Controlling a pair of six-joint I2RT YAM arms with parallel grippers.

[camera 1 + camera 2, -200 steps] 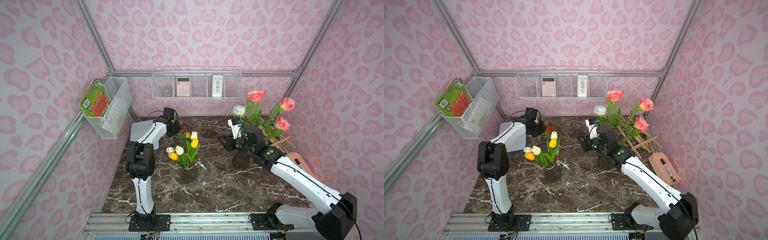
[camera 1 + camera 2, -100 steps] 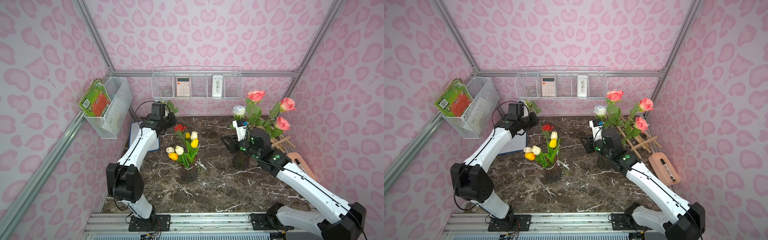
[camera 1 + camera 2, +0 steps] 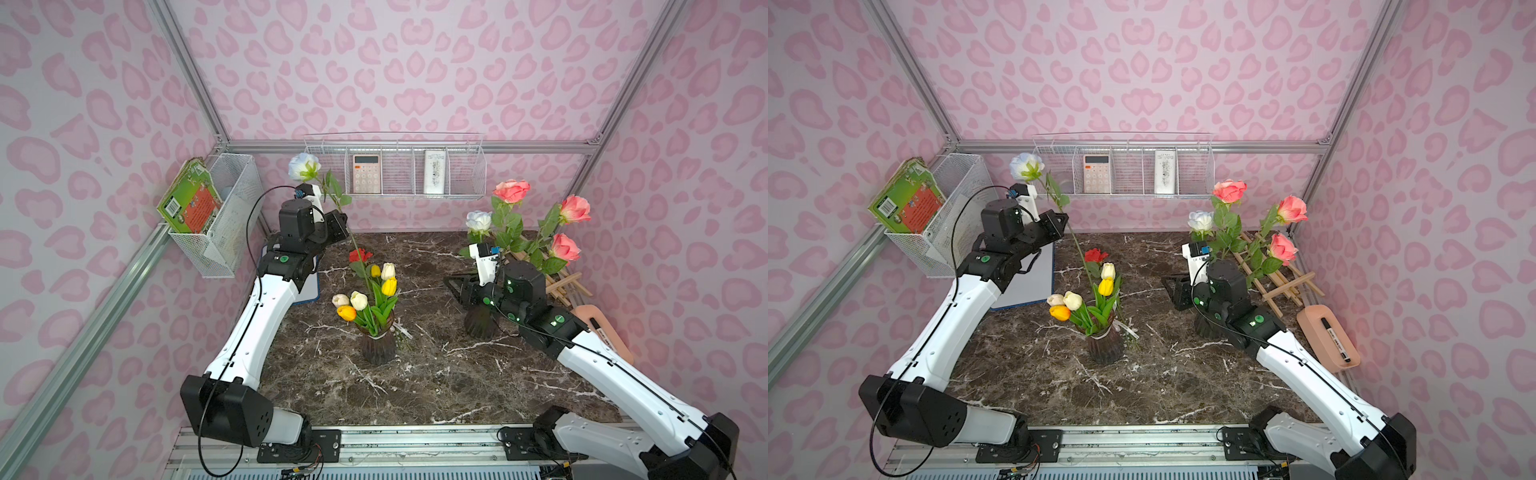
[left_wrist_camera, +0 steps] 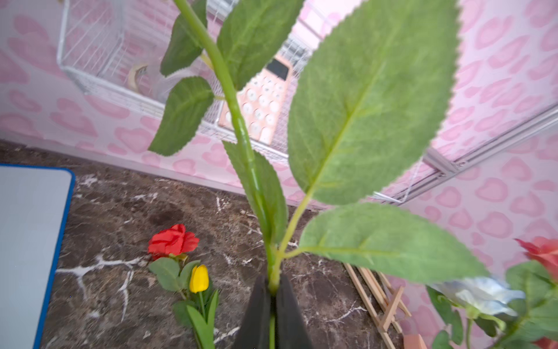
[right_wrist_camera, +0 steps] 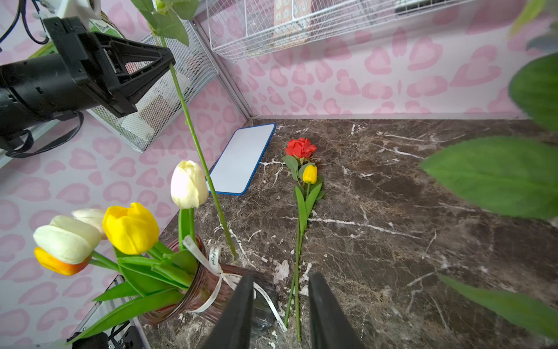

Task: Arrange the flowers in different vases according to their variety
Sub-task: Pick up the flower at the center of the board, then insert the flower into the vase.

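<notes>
At L wrist | left pincer (image 4: 273, 287) clamps rose stem (image 4: 240, 121) | bloom (image 3: 304, 166): both top views

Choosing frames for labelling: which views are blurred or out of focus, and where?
Left wrist view: the held rose's leaf near the lens is slightly soft, the other white rose blurrier. Right wrist view: the close leaves blur, the tulips are crisp. Both top views: sharp, evenly lit.

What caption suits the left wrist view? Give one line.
Left end effector shut on a leafy rose stem; red rose and yellow tulip lie on the table.
</notes>
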